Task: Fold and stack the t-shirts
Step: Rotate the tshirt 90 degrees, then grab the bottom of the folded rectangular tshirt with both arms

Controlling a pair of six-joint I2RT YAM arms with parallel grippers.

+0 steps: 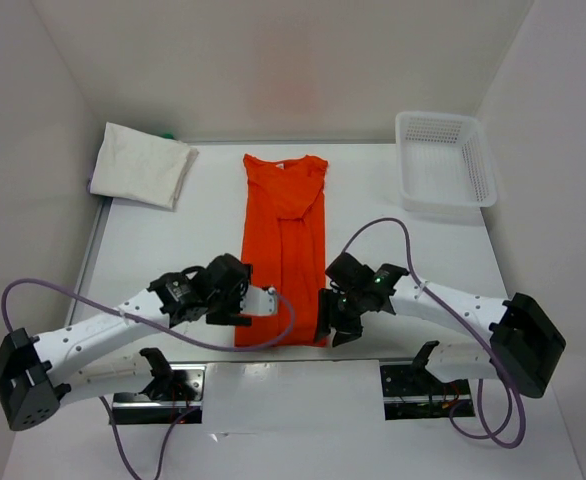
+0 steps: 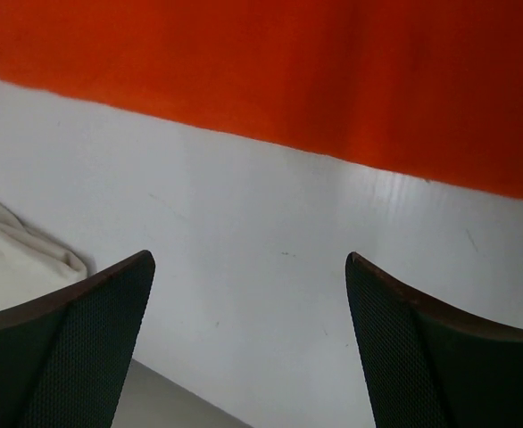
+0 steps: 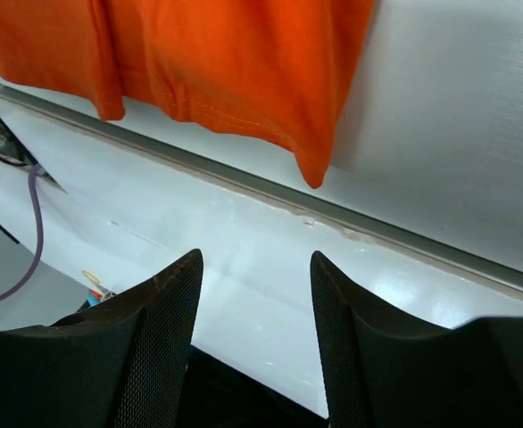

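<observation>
The orange-red t-shirt (image 1: 283, 250) lies in the middle of the table, folded lengthwise into a long strip with its collar at the far end. My left gripper (image 1: 260, 305) is open beside its near left edge; in the left wrist view the fingers (image 2: 110, 312) stand wide over bare table, and the orange cloth (image 2: 288, 62) lies beyond them. My right gripper (image 1: 330, 320) is open at the near right corner, empty, with the shirt's hem (image 3: 235, 71) just ahead of it. A folded white t-shirt (image 1: 143, 165) lies at the far left, with a sliver of green (image 1: 166, 133) behind it.
A white mesh basket (image 1: 444, 165) stands at the far right. The table's near edge strip (image 3: 377, 236) runs under the orange hem. Purple cables (image 1: 33, 290) loop beside both arms. A bit of white cloth (image 2: 16, 259) shows at the left of the left wrist view.
</observation>
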